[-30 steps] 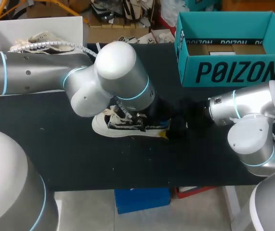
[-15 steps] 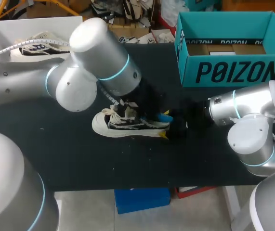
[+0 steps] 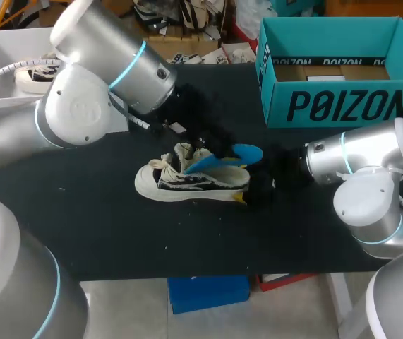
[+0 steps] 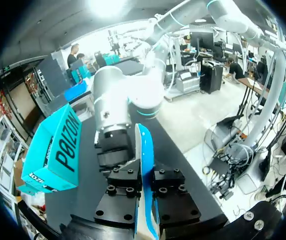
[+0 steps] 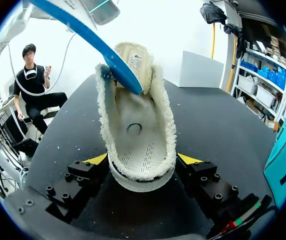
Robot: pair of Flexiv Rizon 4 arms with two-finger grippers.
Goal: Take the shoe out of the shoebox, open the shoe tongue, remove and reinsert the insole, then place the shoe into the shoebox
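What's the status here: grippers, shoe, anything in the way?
Left gripper shut on the blue insole, mostly raised out of the shoe. Right gripper shut on the shoe's heel. Nothing blocking the insole.

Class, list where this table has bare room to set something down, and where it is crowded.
Free: the strip between shoe and near edge of table; the patch between shoe and teal shoebox. Crowded: at the shoe's heel.

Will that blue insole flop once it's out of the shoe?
Probably bendy, not limp: the insole arcs gently from the left pincer to the shoe. Likely light: one pinch carries its free length without sagging.
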